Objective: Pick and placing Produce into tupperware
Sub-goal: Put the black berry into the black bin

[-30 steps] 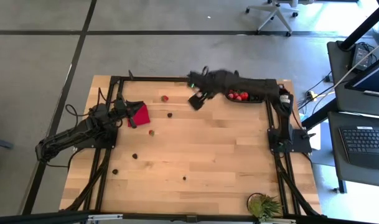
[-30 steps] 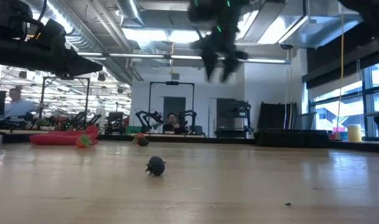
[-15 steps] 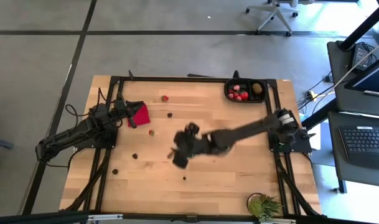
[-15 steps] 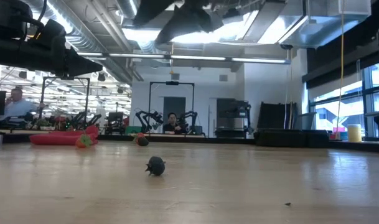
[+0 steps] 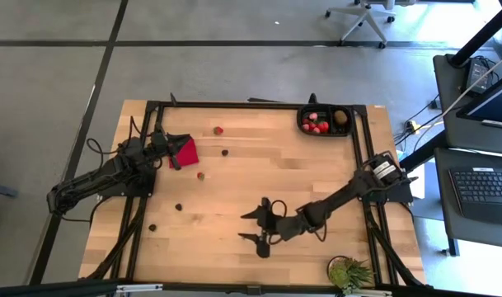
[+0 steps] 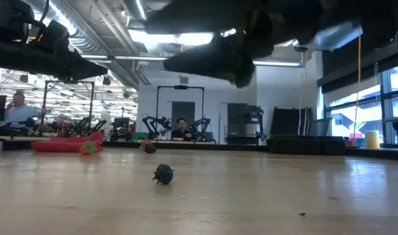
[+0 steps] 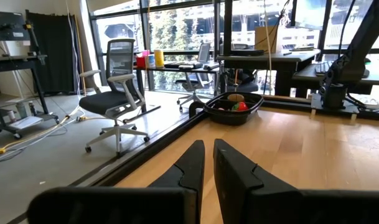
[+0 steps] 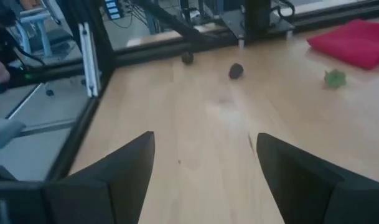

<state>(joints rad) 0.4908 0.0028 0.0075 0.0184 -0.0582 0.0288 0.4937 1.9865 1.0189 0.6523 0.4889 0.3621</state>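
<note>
Here the right claw (image 5: 256,226) is held spread and empty, low centre of the frame, above a small dark berry (image 5: 244,236). It should be lowered squarely astride the berry before being clenched. The left claw (image 5: 175,162), pinched closed, is parked at the red cloth (image 5: 185,152).

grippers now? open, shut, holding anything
left gripper: shut, holding nothing
right gripper: open, holding nothing

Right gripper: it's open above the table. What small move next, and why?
Probably lower the right gripper toward the dark piece lying loose close by. Its fingers are open, empty and above the wood, and no piece shows between them in its wrist view, so centre first. The left gripper waits by the red cloth.
</note>
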